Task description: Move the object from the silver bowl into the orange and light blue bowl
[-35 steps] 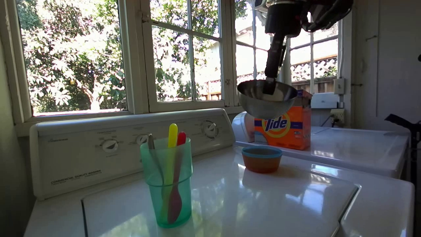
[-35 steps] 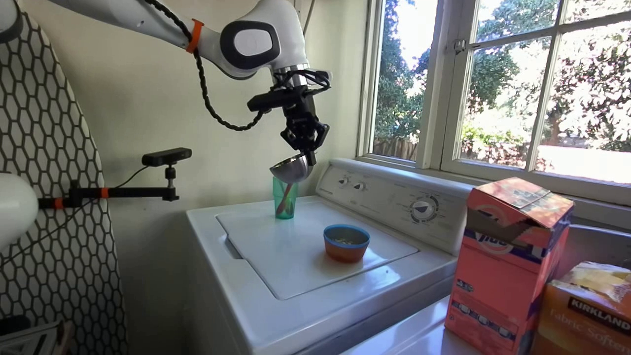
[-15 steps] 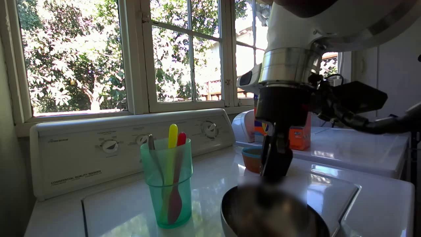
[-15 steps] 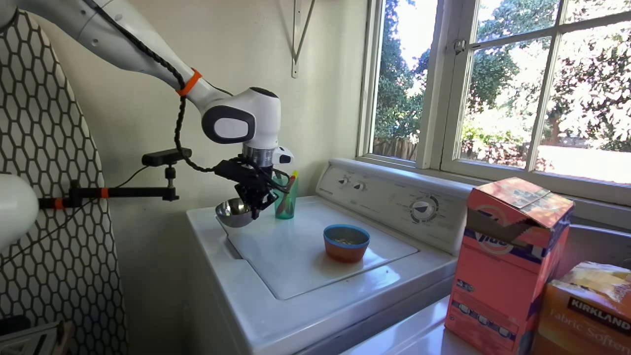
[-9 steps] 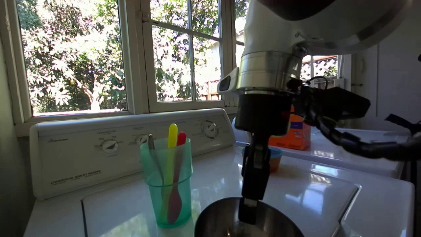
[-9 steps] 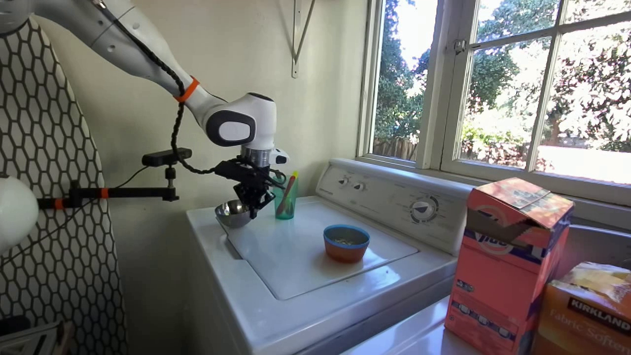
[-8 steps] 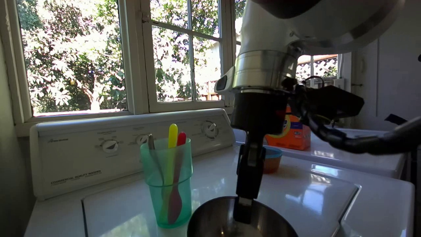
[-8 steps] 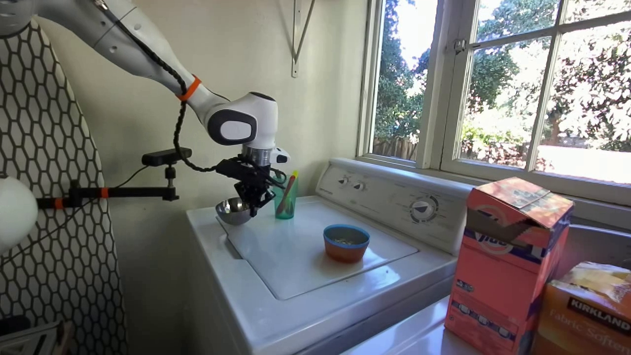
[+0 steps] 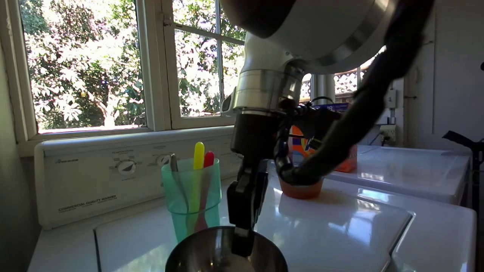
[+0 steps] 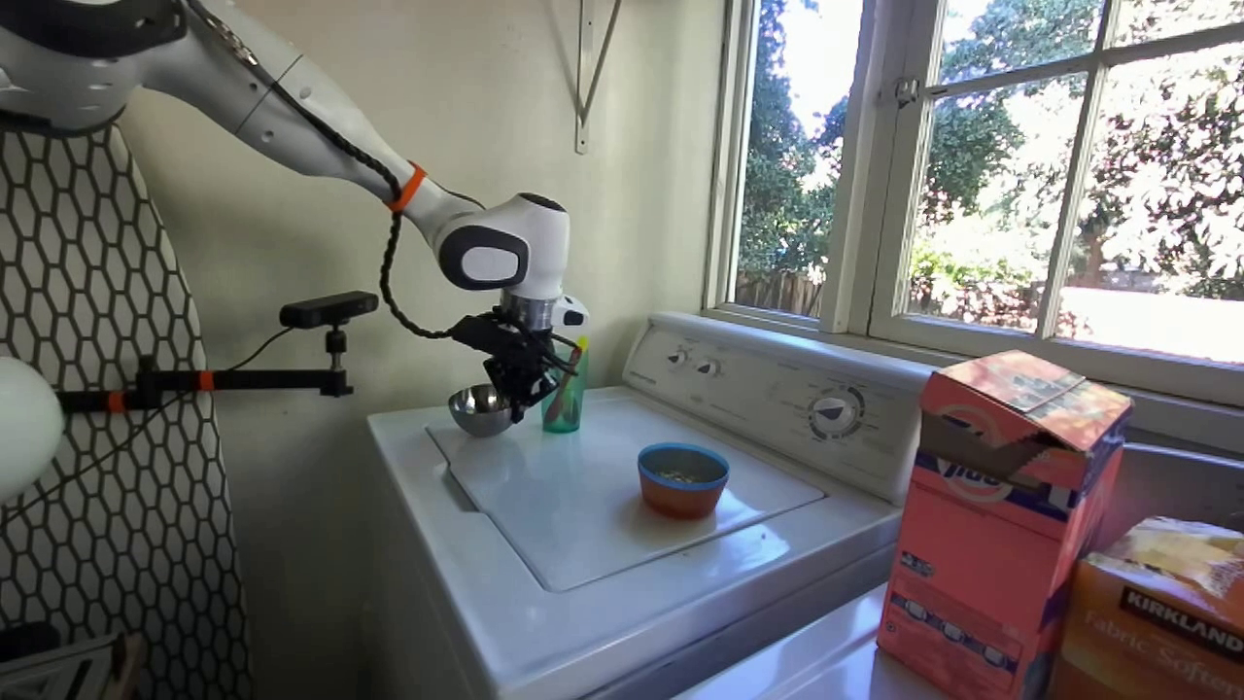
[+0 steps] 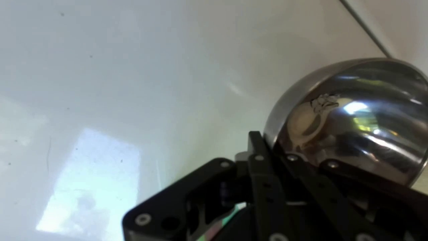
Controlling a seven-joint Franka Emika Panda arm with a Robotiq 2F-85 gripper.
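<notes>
My gripper [image 9: 242, 241] is shut on the rim of the silver bowl [image 9: 208, 257], one finger inside it; the grip also shows in the wrist view [image 11: 268, 144]. The shiny bowl [image 10: 476, 414] is low over the back left of the washer lid; I cannot tell whether it touches. In the wrist view its inside [image 11: 384, 134] shows only reflections, with no loose object that I can make out. The orange and light blue bowl [image 10: 683, 498] has a light blue rim and stands upright on the lid with pale bits inside. The cable partly hides that bowl [image 9: 300, 190] in an exterior view.
A translucent green cup [image 9: 181, 200] with a few utensils stands close beside the silver bowl; it shows behind the gripper too [image 10: 564, 413]. The washer's control panel [image 9: 83, 181] rises at the back. A detergent box [image 10: 972, 574] and a softener box [image 10: 1157, 622] stand beside the washer.
The silver bowl came down from a high, tilted hold to just over or on the lid, more level. In the last half second, my gripper moved it toward the green cup.
</notes>
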